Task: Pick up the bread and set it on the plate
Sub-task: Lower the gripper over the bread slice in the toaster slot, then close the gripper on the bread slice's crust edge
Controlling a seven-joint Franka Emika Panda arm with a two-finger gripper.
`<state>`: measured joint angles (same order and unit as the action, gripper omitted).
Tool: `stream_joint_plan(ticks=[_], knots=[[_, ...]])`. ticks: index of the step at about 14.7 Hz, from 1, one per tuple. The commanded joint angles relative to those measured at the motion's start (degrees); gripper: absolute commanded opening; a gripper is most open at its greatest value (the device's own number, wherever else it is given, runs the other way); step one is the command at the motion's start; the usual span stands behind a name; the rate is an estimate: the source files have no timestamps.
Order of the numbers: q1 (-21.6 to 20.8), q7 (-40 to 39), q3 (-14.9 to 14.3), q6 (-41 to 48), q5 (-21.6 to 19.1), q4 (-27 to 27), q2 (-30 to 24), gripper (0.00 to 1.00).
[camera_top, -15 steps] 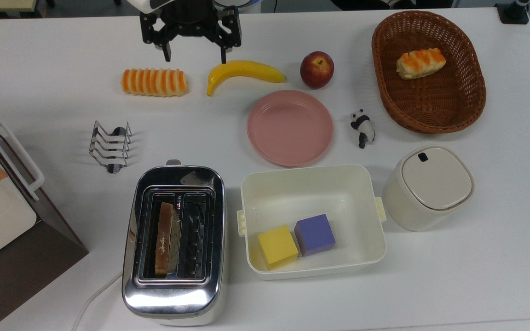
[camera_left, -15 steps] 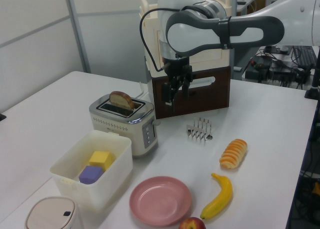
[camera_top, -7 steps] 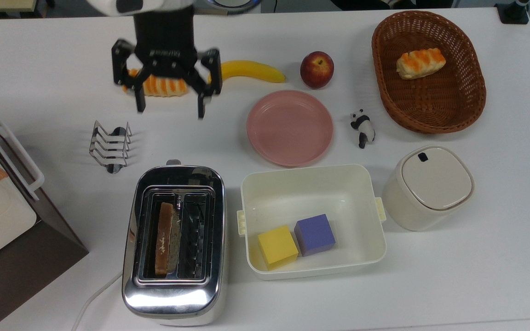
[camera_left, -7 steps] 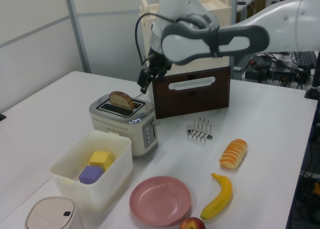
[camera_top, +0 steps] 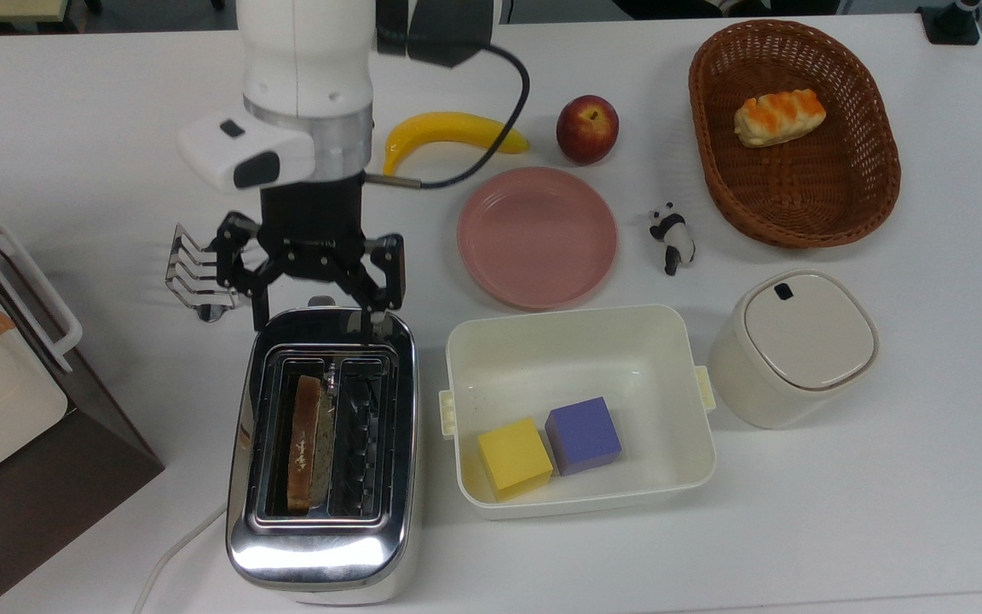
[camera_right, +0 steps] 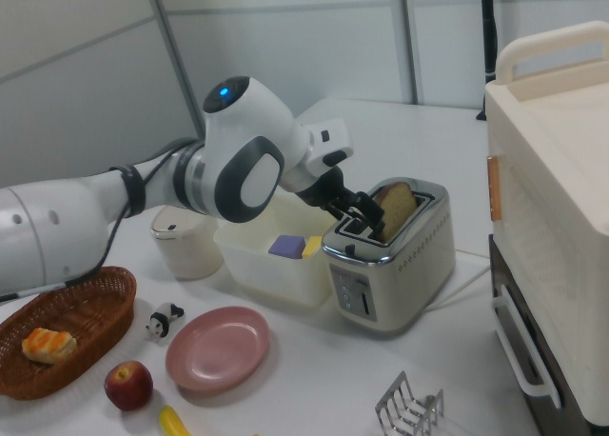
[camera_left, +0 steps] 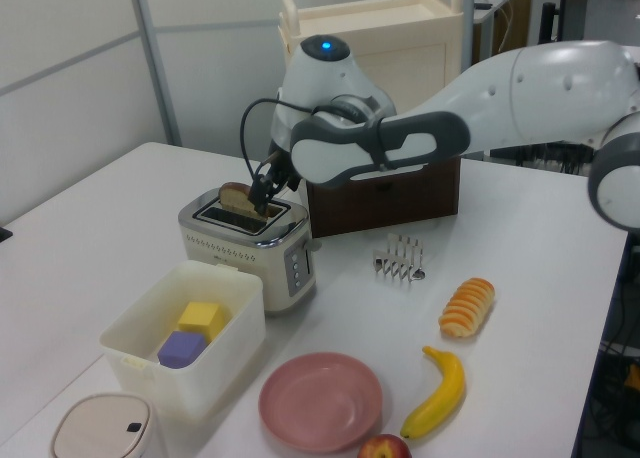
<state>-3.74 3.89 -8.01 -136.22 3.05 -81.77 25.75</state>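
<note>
Your bread [camera_top: 305, 443] stands on edge in 1 of the 2 slots of the toaster [camera_top: 323, 546], the slot nearer the top view's left, with its upper crust poking above the rim. The gripper [camera_top: 314, 320] hangs over the toaster's end farthest from the top view's bottom edge, short of the slice, fingers [camera_top: 261, 309] spread wide and holding nothing. In the left view its tips [camera_left: 262, 200] look lower than the bread's top and may be touching the toaster's rim; you can't tell for sure there.

The plate [camera_top: 537, 236] lies bare on the table [camera_top: 883, 512], off to the gripper's side toward the top view's right, near but apart. The toast rack [camera_top: 201, 273] sits just beside the opposite finger, partly covered by it. The white tub [camera_top: 578, 409] with 2 cubes flanks the toaster, leaving a narrow gap. The arm [camera_top: 308, 77] covers part of the table behind the gripper; the banana [camera_top: 455, 135] sits beside it.
</note>
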Motion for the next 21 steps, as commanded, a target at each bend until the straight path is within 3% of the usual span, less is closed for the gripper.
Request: stream_joint_plan(ticks=[1, 4, 7, 8, 10, 11, 15, 21], knots=[[-0.66, 2.87, -1.65, -5.44, 1.61, 3.81, 3.60, 0.97], [-1.45, 5.50, -3.42, -9.24, 3.98, 5.38, 6.23, 0.90], [-1.62, 6.13, -3.42, -9.24, 6.35, 6.54, 7.82, 0.64], [-1.89, 6.13, -3.42, -9.24, 7.14, 6.54, 7.91, 0.52], [-2.50, 6.21, -3.33, -9.24, 7.41, 6.45, 8.00, 0.15], [-2.59, 6.48, -3.24, -9.24, 7.41, 6.27, 8.00, 0.02], [-3.12, 8.76, -3.59, -9.06, 7.24, 6.54, 6.34, 0.00], [-3.38, 11.48, -3.68, -8.19, 6.36, 6.45, -2.97, 0.00]])
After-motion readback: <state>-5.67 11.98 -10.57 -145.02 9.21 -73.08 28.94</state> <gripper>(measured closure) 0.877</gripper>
